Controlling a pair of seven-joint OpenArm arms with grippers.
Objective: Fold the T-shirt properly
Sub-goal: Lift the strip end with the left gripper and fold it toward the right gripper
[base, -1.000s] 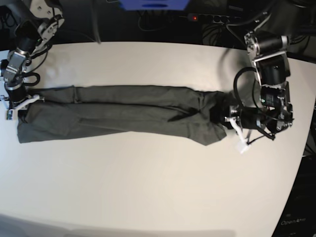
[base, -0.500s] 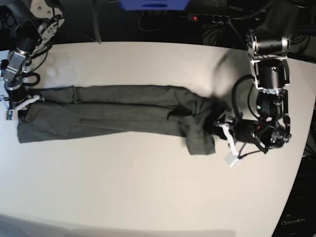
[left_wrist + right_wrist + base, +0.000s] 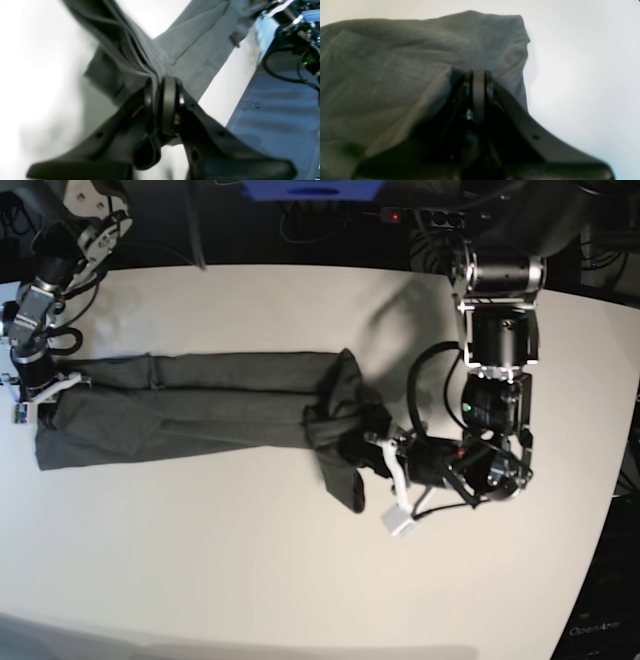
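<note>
Left end effector (image 3: 378,448) dragged T-shirt (image 3: 190,412) end inward, arm bent.

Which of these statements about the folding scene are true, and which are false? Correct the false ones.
1. The left gripper is clamped on the plain dark grey cotton T-shirt. True.
2. The right gripper has its jaws wide open above bare table. False: they are shut at the shirt's edge.
3. The shirt lies as a long narrow band across the white table. True.
4. The shirt is already a compact square. False: only the end at the left gripper is bunched and lifted over.
5. A second cloth lies on the table. False: only the shirt does.
</note>
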